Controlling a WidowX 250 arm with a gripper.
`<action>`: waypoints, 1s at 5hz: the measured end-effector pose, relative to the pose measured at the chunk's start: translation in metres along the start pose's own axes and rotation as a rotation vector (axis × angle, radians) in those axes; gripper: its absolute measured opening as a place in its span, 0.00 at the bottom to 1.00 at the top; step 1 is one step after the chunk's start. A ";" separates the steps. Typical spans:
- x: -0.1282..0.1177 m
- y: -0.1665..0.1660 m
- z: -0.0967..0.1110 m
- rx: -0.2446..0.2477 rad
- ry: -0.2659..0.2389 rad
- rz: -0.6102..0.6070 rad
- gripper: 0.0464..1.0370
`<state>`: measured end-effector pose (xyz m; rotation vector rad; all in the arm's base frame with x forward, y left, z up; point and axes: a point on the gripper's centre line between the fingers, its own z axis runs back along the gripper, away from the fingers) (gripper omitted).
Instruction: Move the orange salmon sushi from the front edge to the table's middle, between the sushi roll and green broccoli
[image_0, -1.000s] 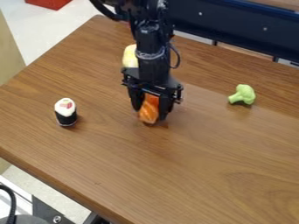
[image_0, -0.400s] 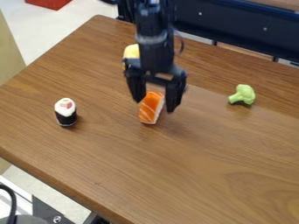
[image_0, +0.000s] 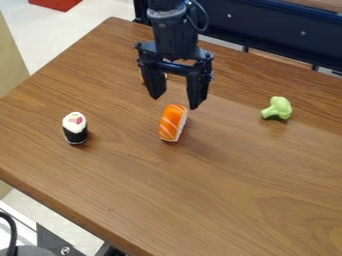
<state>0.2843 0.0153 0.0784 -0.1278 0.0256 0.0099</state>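
The black gripper (image_0: 176, 102) hangs over the upper middle of the table, open, with nothing between its fingers. Just below its fingertips in the camera view lies an orange and white salmon sushi piece (image_0: 173, 123), apart from them. To the left, a sushi roll (image_0: 75, 128) with a white top and black wrap stands upright. A green broccoli piece (image_0: 277, 108) lies at the right. Behind the gripper's left finger, a yellowish object (image_0: 142, 77) is mostly hidden.
The brown wooden table (image_0: 200, 200) has its left corner edges in view. A dark blue metal beam (image_0: 267, 30) runs behind its back edge. A red box (image_0: 55, 4) is on the floor beyond the far corner.
The gripper has opened from around the salmon sushi and moved up and away from it. The sushi stays on the table, now uncovered. The yellowish object has become more hidden behind the gripper.
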 end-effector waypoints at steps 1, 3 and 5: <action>-0.002 -0.001 0.002 0.026 0.025 0.000 0.97; -0.004 -0.005 0.015 0.064 -0.004 -0.007 0.97; -0.002 -0.006 0.020 0.046 -0.004 -0.026 0.97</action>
